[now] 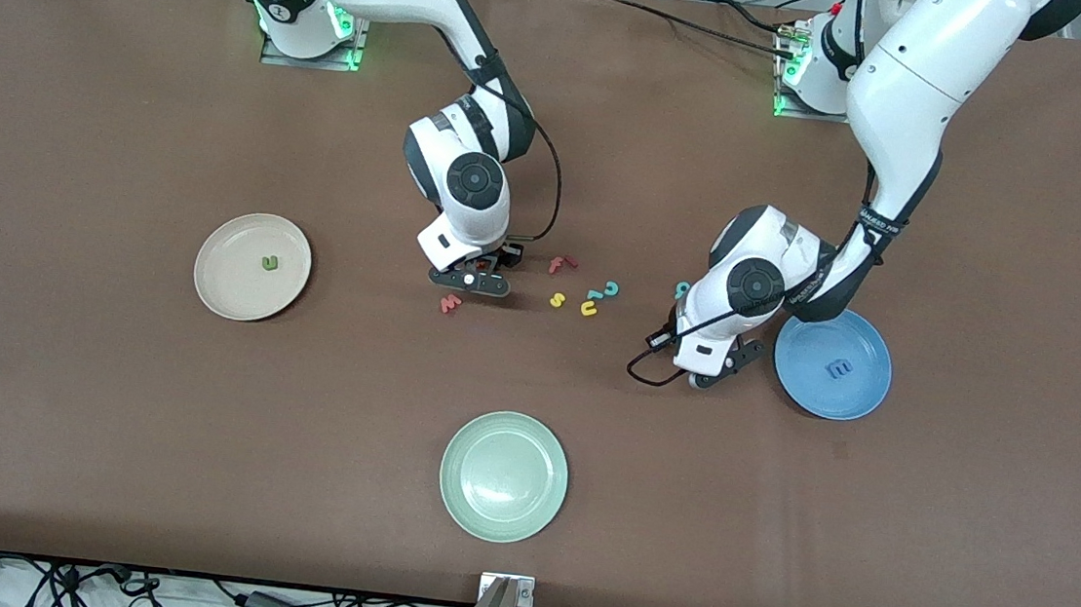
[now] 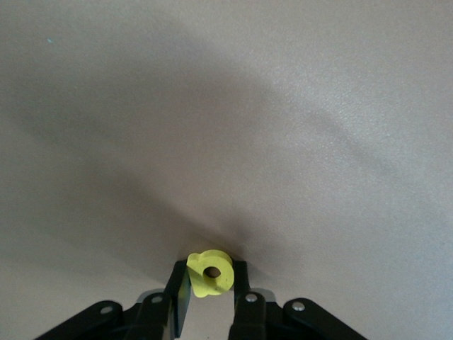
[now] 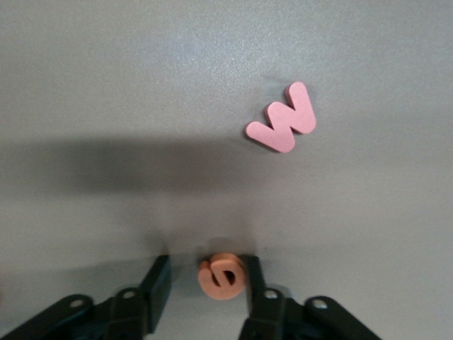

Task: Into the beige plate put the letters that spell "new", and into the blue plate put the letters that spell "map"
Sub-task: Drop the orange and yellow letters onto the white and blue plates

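table [image 1: 101, 402]: matt brown cloth-like | plates: smooth, slight sheen | letters: matt foam

2 plates part filled, several letters outside them.

The beige plate [image 1: 253, 267] lies toward the right arm's end of the table with the green n [image 1: 269, 263] flat in it. The blue plate [image 1: 833, 363] lies toward the left arm's end with the blue m [image 1: 839, 369] flat in it. The pink w [image 1: 449, 303] lies flat on the table between the plates, near the orange e [image 3: 221, 276], which also lies flat. The yellow letter [image 2: 210, 274], round bowl showing, also lies flat. The teal letter [image 1: 682, 288] lies near the blue plate.
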